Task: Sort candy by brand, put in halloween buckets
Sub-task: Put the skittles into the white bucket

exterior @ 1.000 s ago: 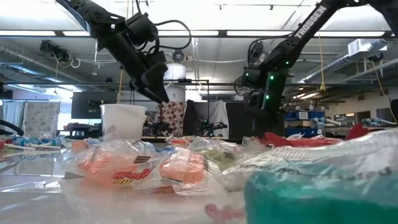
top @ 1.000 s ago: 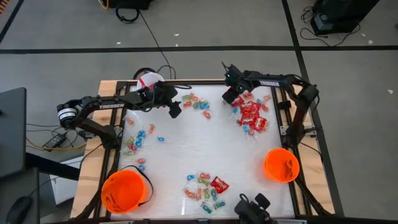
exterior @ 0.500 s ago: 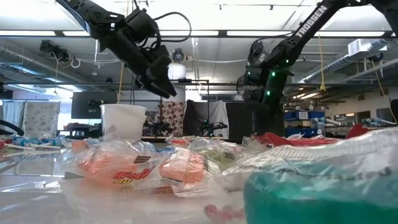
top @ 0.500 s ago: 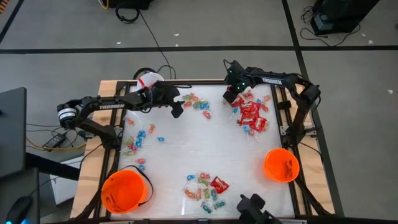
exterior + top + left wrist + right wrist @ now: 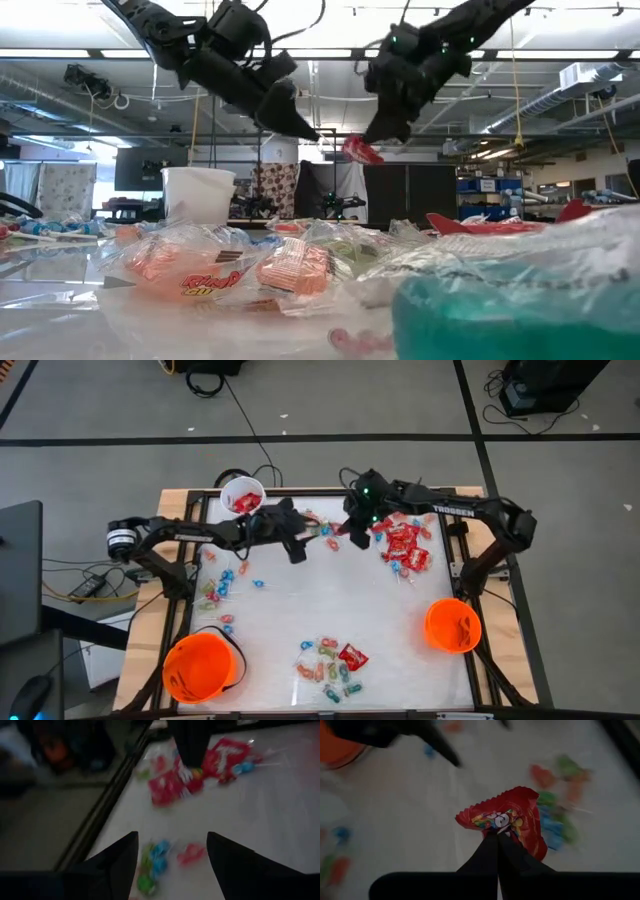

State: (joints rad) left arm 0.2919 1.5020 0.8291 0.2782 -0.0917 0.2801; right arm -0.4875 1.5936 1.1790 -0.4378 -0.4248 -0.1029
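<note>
high view: we take the white pail (image 5: pixel 241 496) at the table's far edge as landmark; it already holds some red pieces. just beside it toward the table's middle hangs the left gripper (image 5: pixel 296 550), over a small pastel cluster (image 5: pixel 318 527). the right gripper (image 5: pixel 357 538) is a little farther from the pail, past that cluster, with the pile of red packets (image 5: pixel 405 546) beyond it. one orange bucket (image 5: pixel 198 666) stands at the near edge well apart from the pail, the other orange bucket (image 5: pixel 452 625) diagonally across the table. lollipops (image 5: pixel 220 586) and a mixed heap (image 5: pixel 329 660) lie loose, so we judge most sorting is left to do.

low view: the right gripper (image 5: pixel 377 133) carries a red packet (image 5: pixel 362 151) in the air, above the pail's rim height.

left wrist view: the left gripper's fingers (image 5: pixel 235 865) stand wide apart with nothing between them; blue and green sweets (image 5: pixel 151 865) lie below.

right wrist view: the right gripper's fingertips (image 5: pixel 490 842) are pinched together on the red packet's (image 5: pixel 506 817) edge, clear of the table.
</note>
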